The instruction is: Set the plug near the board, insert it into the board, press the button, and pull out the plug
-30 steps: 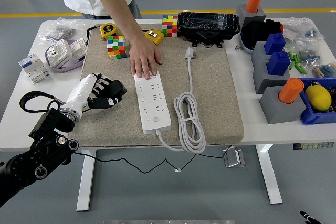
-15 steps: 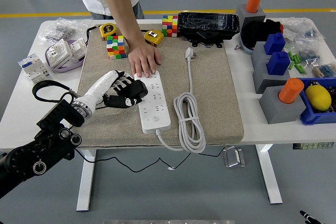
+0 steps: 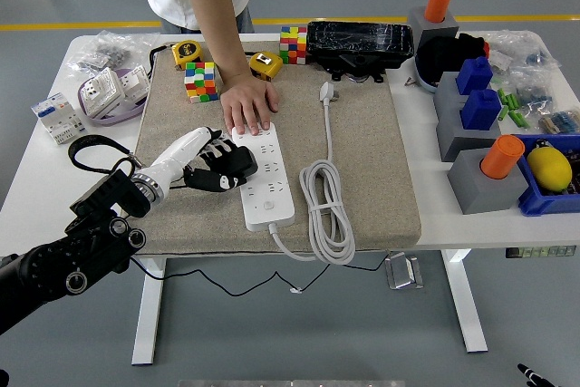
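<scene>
head view: left hand [image 3: 217, 164] reaches in from lower left, low over the mat [image 3: 381, 178], black fingers loosely curled, holding a black block-shaped object, tips at the power strip's [image 3: 263, 175] left edge | person's hand [image 3: 249, 104] presses flat on the strip's far end | plug [image 3: 327, 91] lies unplugged on the mat, right of the strip, cable coiled nearby

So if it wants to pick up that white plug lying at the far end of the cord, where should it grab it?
Probably by the plug body's two long sides, coming down from above. It lies flat on the mat with open space on both sides, and its cord trails toward the near edge, so pinching across the body avoids the cord. The left robot hand is at the power strip, where a person's hand rests.
</scene>
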You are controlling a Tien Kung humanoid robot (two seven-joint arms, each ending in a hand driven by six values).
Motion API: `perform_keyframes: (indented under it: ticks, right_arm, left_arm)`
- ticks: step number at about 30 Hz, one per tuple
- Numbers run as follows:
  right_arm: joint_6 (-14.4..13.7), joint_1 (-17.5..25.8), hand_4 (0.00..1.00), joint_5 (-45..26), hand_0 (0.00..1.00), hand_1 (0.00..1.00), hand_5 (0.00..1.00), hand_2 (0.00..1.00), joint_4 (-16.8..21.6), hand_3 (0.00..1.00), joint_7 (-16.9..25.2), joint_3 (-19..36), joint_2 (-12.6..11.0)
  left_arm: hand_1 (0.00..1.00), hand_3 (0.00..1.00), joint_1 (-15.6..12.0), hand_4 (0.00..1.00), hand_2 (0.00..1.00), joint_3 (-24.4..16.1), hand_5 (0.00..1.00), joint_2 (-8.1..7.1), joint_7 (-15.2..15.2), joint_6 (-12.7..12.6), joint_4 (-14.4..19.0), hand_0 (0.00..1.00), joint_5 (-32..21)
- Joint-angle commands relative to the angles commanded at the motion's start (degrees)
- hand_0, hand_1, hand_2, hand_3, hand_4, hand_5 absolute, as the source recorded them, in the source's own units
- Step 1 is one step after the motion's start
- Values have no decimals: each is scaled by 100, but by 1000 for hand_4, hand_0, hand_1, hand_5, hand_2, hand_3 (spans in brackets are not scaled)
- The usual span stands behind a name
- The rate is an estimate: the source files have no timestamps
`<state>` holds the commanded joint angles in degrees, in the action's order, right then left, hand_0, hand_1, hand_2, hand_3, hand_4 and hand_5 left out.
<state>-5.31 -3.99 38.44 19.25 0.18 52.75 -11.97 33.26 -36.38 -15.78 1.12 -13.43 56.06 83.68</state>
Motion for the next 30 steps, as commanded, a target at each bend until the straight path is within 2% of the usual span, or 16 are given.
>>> perform_keyframes:
  ticks: [15,30]
  right_arm:
    - [3,0,943,1,611,641,493,651,7,552,1,-12,-4]
    - [3,-3,944,-1,611,641,491,651,11,552,4,-11,-3]
  left_arm:
    - [454,534,55,720,444,95,18,-26,-5,-17,-174,448,-6]
    - [472,533,83,719,461,165,22,-24,5,162,-178,473,-23]
